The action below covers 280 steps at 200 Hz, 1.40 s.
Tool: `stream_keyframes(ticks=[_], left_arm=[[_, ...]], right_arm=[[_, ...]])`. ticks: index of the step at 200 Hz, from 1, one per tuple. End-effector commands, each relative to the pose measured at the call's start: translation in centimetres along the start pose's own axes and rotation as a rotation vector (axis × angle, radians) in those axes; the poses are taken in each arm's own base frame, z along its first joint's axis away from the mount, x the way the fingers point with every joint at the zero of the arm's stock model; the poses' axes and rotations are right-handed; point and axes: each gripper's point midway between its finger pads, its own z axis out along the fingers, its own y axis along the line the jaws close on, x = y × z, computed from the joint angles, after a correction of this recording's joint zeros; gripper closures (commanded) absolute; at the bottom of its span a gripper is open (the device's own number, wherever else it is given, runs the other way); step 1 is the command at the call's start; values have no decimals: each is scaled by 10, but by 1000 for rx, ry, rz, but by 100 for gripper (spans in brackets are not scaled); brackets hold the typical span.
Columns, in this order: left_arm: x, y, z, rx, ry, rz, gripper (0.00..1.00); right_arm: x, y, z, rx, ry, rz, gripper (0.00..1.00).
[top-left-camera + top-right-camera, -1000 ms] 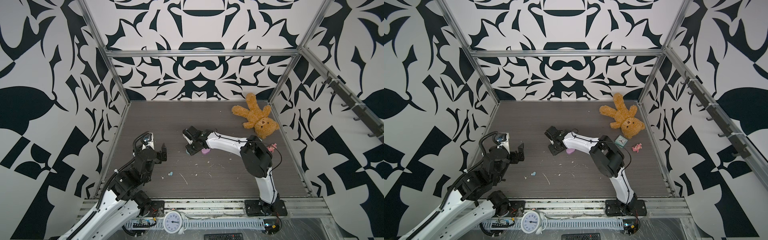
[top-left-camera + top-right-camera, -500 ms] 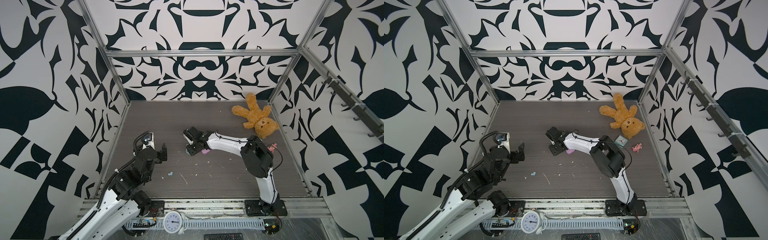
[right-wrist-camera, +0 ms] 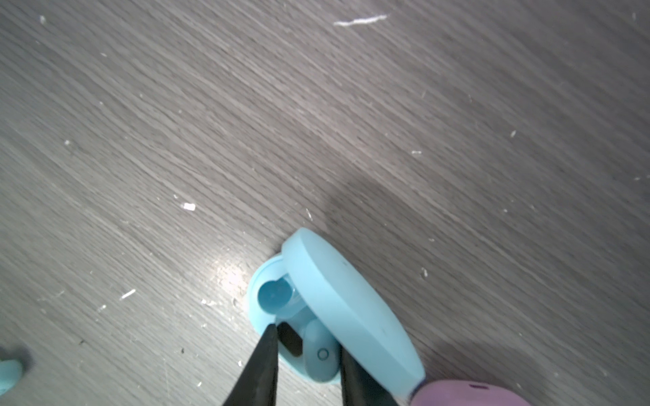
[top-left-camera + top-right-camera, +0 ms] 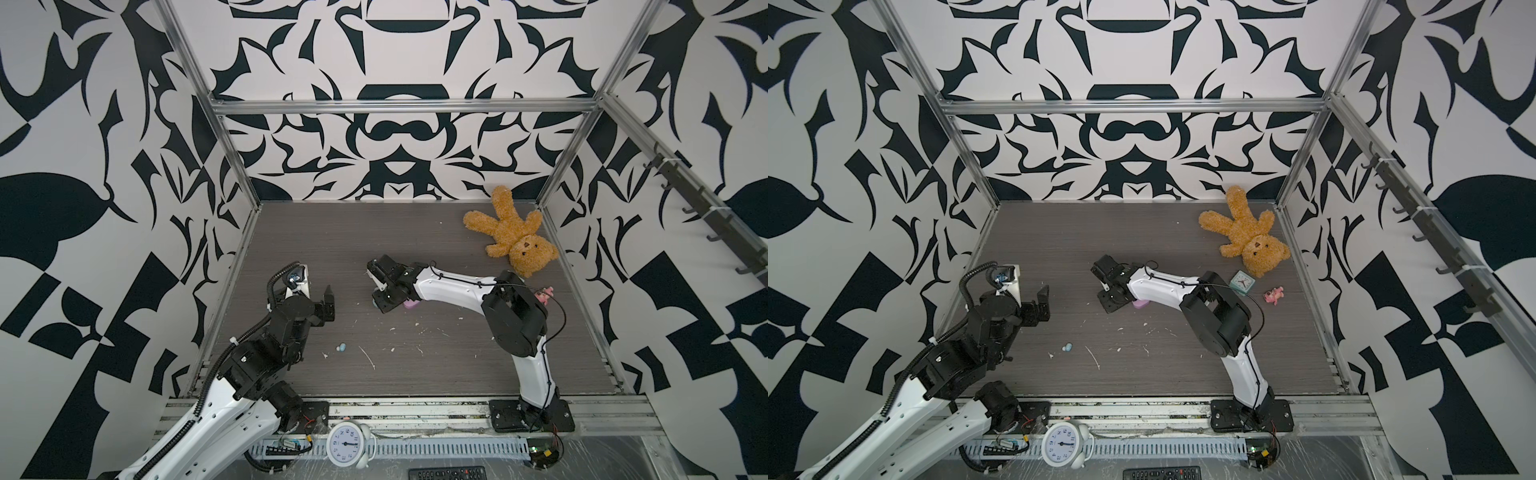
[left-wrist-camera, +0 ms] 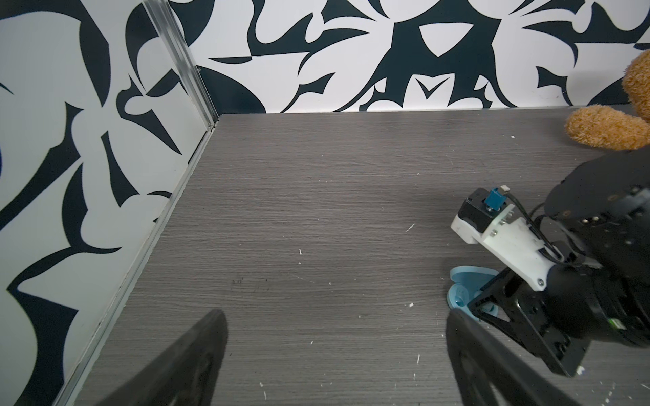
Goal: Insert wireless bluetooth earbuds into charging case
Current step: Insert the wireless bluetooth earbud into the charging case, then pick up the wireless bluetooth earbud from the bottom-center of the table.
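Note:
The pale blue charging case (image 3: 344, 309) lies on the table with its lid up. One pale blue earbud (image 3: 318, 351) sits in a well of the case, and the well beside it is bare. My right gripper (image 3: 306, 339) reaches down into the case, open a little, with its fingers on either side of that earbud. In both top views it (image 4: 380, 306) hides most of the case. A second blue earbud (image 4: 342, 347) lies loose on the table nearer the front. My left gripper (image 5: 336, 316) hovers wide open and holds nothing, left of the case (image 5: 464, 281).
A pink case (image 4: 410, 304) lies right against the blue one. A teddy bear (image 4: 511, 237) is at the back right, with a small square clock (image 4: 1243, 281) and a pink toy (image 4: 1273, 295) near the right wall. White scraps (image 4: 368, 357) dot the table.
My right gripper's jaws have parted slightly over the blue case. Both arms have otherwise stayed almost where they were.

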Motion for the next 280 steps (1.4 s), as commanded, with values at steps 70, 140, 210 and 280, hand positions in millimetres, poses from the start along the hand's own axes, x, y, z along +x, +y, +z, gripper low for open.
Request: stream_keyframes(ticks=[70,140,210,280], left_arm=[[2,1,1,1,-3,-8,1],[0,3,-1,-6,-13,-14,1],[-4,7,-5,-12,-30,-25,1],[-8,12,-10,-21,-43,-36,1]], right_arm=[[-7,-2,-29,6,-32,16,64],[-16,18,-72,-75,-133,86,41],[9,89,-73,-209,-125,195,33],[33,130,-31,-218,22,376,46]])
